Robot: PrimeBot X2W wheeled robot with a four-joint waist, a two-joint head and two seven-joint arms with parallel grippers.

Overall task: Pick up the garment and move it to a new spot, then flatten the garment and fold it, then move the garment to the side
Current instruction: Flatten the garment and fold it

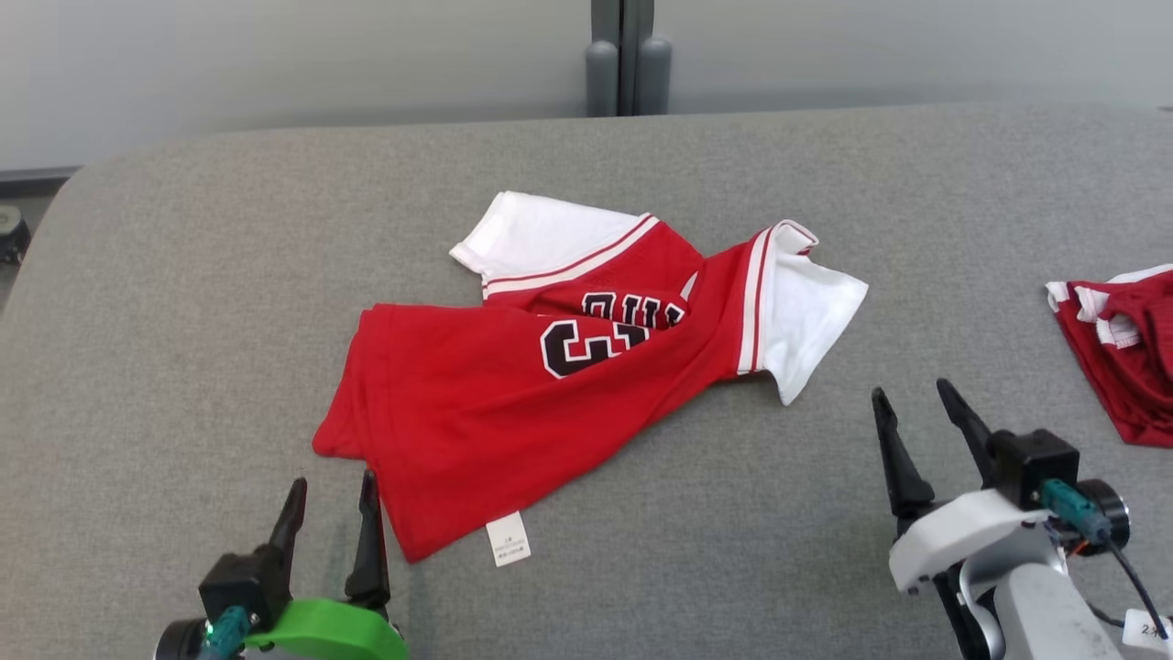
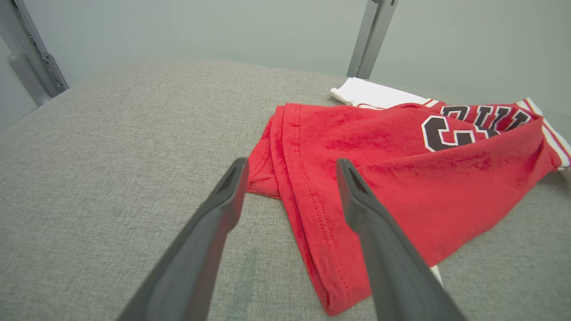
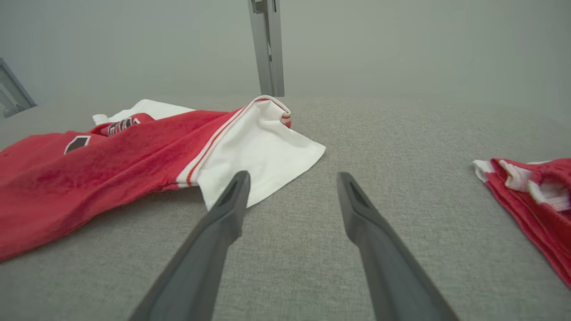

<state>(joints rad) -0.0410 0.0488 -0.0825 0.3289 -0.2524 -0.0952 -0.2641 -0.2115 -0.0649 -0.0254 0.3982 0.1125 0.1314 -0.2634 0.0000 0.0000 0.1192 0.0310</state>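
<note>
Head view: red shirt point(image 1: 495, 412) lying rumpled on the grey table point(image 1: 183, 321), close to dead centre. Runs slantwise from 7 o'clock up to 2 o'clock. Folded over on itself, with black-and-white lettering point(image 1: 586, 344) half buried in the crease. White sleeve point(image 1: 541, 234) sticking out at 12 o'clock of the heap, other white sleeve point(image 1: 806, 321) at 3 o'clock. Small white label point(image 1: 507, 539) poking out from under the red cloth at 6 o'clock.

Left gripper point(image 1: 334, 478) down at 7 o'clock of the view, spread wide and holding nothing. Sits just beside the lower corner of the shirt, at its 8 o'clock. Cannot tell whether touching the cloth. Left wrist view: stitched hem point(image 2: 308, 209) showing in the gap between the two dark fingers point(image 2: 223, 200), red cloth stretching away toward 2 o'clock.

Right gripper point(image 1: 912, 388) at 4 o'clock of the head view, likewise spread apart and empty. Points up the view over bare table, with the near sleeve off at its 10 o'clock, close but apart.

Red-and-white bundle point(image 1: 1123, 357) bunched at 3 o'clock, cut by the picture's edge, well apart from the shirt. Grey post point(image 1: 628, 55) upright behind the table at 12 o'clock.
</note>
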